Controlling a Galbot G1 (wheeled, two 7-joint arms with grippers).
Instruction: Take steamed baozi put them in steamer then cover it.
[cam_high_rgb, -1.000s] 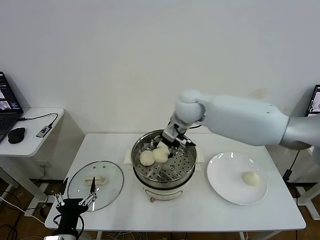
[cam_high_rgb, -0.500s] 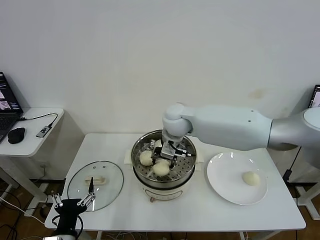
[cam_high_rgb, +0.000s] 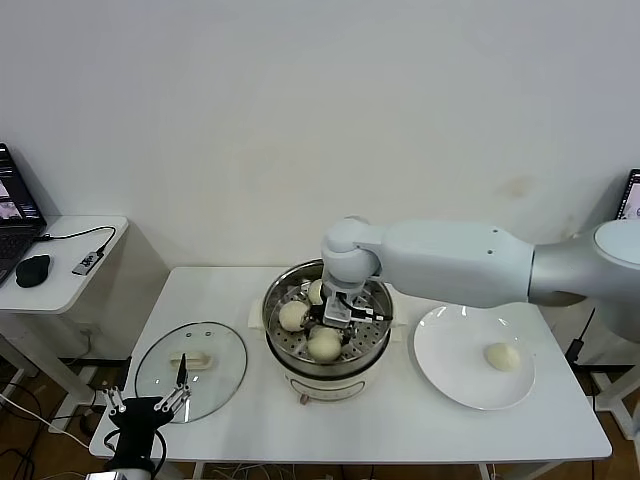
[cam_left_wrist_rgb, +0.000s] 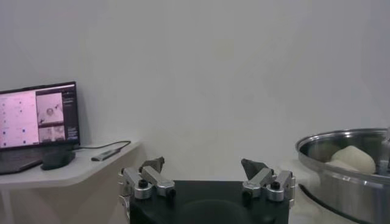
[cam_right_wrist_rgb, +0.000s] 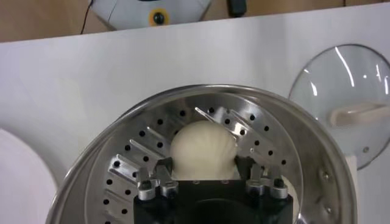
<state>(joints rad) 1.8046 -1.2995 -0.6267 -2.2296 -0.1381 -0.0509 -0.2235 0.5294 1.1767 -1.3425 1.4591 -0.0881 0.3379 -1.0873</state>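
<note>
The steamer (cam_high_rgb: 276, 300) stands mid-table on its white base. My right gripper (cam_high_rgb: 334, 318) reaches down into it, opening around a baozi (cam_high_rgb: 325, 345) that sits low on the perforated tray near the front. In the right wrist view that baozi (cam_right_wrist_rgb: 203, 149) lies between the fingers of the right gripper (cam_right_wrist_rgb: 204, 165). Two more baozi (cam_high_rgb: 293, 315) lie at the tray's back left, one half hidden by the gripper. A fourth baozi (cam_high_rgb: 502, 356) is on the white plate (cam_high_rgb: 450, 350). The glass cover (cam_high_rgb: 225, 375) lies flat at the front left. My left gripper (cam_high_rgb: 150, 403) is open and idle beside it.
A side table (cam_high_rgb: 70, 285) to the left holds a laptop (cam_high_rgb: 12, 215), a mouse (cam_high_rgb: 33, 268) and a cable. In the left wrist view the steamer rim (cam_left_wrist_rgb: 341, 143) is on one side of the left gripper (cam_left_wrist_rgb: 204, 167). The cover also shows in the right wrist view (cam_right_wrist_rgb: 341, 79).
My right gripper has carried the baozi from the back of the steamer toward its front and lowered it to the tray. The left arm has not moved.
</note>
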